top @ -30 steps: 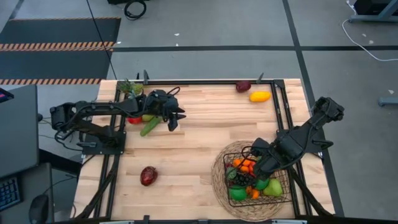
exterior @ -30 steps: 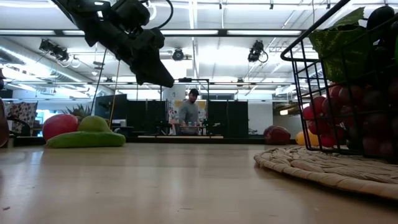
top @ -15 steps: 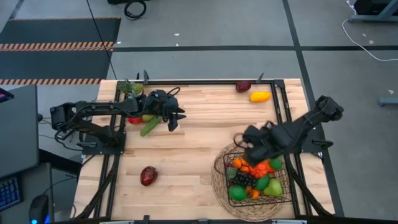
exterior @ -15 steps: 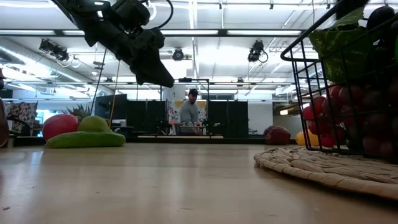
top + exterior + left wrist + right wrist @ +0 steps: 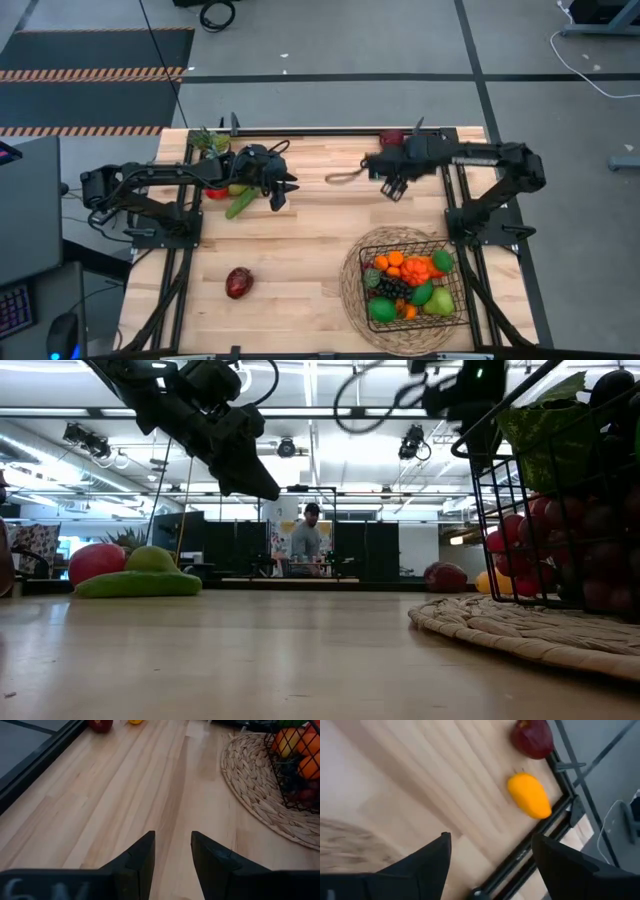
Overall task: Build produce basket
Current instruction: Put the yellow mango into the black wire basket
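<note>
The right gripper (image 5: 393, 186) hangs above the table's far right area with its fingers (image 5: 420, 865) spread wide and empty, near a yellow fruit (image 5: 529, 795) and a dark red fruit (image 5: 532, 738) lying by the table's corner. The basket (image 5: 412, 282), filled with produce, sits on a woven mat (image 5: 352, 297) at the near right. The left gripper (image 5: 281, 190) hangs beside the cucumber (image 5: 240, 203); its fingers (image 5: 140, 860) stand slightly apart and hold nothing.
</note>
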`<state>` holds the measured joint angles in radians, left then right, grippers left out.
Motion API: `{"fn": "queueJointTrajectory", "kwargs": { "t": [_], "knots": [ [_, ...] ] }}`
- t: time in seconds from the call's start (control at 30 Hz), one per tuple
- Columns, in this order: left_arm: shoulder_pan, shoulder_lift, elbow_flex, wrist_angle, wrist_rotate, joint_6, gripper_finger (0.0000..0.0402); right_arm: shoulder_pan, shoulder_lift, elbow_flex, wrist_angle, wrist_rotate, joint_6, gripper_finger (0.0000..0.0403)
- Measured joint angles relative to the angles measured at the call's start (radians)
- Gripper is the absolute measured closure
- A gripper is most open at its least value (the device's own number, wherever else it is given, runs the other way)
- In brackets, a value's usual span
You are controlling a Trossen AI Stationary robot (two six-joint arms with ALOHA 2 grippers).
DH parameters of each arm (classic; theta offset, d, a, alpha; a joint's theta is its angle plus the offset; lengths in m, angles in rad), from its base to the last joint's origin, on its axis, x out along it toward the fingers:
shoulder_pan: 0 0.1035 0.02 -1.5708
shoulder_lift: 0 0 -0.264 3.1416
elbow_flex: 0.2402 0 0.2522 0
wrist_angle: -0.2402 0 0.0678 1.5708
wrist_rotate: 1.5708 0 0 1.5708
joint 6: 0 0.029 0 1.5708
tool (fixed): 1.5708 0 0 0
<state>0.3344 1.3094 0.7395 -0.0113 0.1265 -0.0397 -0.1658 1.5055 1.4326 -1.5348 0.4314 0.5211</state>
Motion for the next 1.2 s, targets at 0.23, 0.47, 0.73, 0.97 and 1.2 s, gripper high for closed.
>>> {"fn": "queueJointTrajectory", "kwargs": {
  "t": [0.23, 0.47, 0.73, 0.97, 1.2],
  "knots": [
    [0.0, 0.0, 0.0, 0.0, 0.0, 0.006, 0.0269, -0.258, 0.0, -0.066, 0.157, -0.121, -0.358, 0.0123],
    [0.0, 0.0, 0.0, 0.0, -0.003, 0.055, 0.0269, -0.429, 0.0, -0.092, 0.206, -0.125, -0.615, 0.0124],
    [0.001, 0.0, 0.0, 0.0, -0.003, 0.092, 0.0269, -0.556, 0.0, -0.092, 0.181, -0.091, -0.778, 0.0125],
    [0.004, -0.001, 0.0, 0.0, -0.003, 0.128, 0.0269, -0.625, 0.0, -0.1, 0.194, -0.174, -0.75, 0.0133],
    [0.024, -0.002, 0.0, 0.0, -0.003, 0.138, 0.0269, -0.644, 0.0, -0.236, 0.269, -0.175, -0.774, 0.0135]
  ]
}}
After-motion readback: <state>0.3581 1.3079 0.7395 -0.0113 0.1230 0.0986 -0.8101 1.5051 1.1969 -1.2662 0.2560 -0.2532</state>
